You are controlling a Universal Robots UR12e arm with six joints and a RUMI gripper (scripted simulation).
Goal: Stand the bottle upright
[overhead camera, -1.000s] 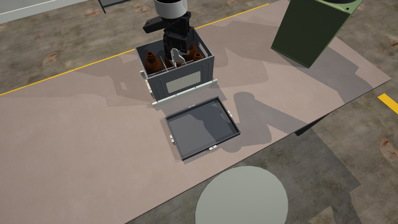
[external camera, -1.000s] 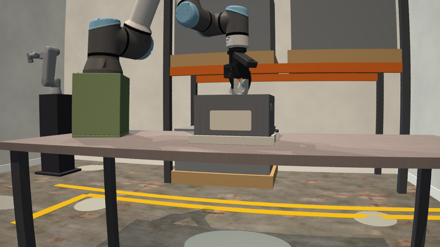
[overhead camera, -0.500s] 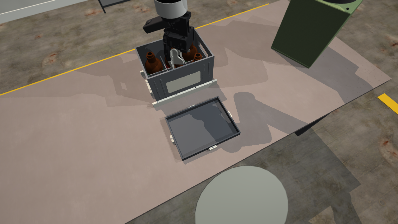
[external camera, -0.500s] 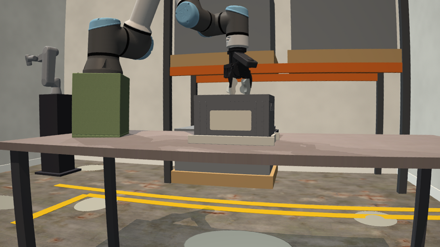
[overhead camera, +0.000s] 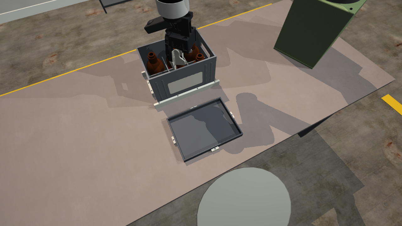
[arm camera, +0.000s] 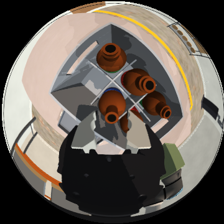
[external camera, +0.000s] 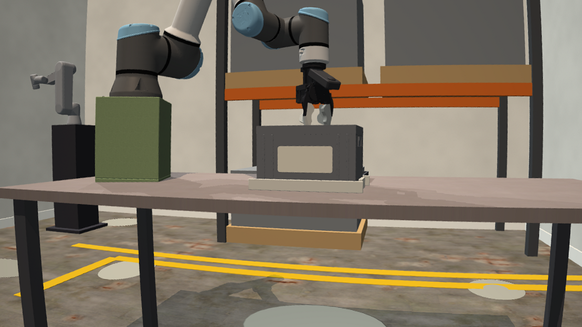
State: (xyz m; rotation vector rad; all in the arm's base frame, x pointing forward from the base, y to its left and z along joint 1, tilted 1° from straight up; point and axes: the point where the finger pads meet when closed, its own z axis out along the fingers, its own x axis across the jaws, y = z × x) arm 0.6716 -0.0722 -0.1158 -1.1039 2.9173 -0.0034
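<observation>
all five bottles (arm camera: 111,106) sit in the crate (overhead camera: 184,80); the tray (overhead camera: 237,127), at its five o'clock, holds none. the hand (arm camera: 111,134) hovers above, partly spread, gripping nothing. everything remains.

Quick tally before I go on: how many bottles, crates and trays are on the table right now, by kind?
Brown bottles: 5, all in the crate, one half hidden behind a gripper finger
Crate: 1
Tray: 1, nothing in it
Total: 7
</observation>
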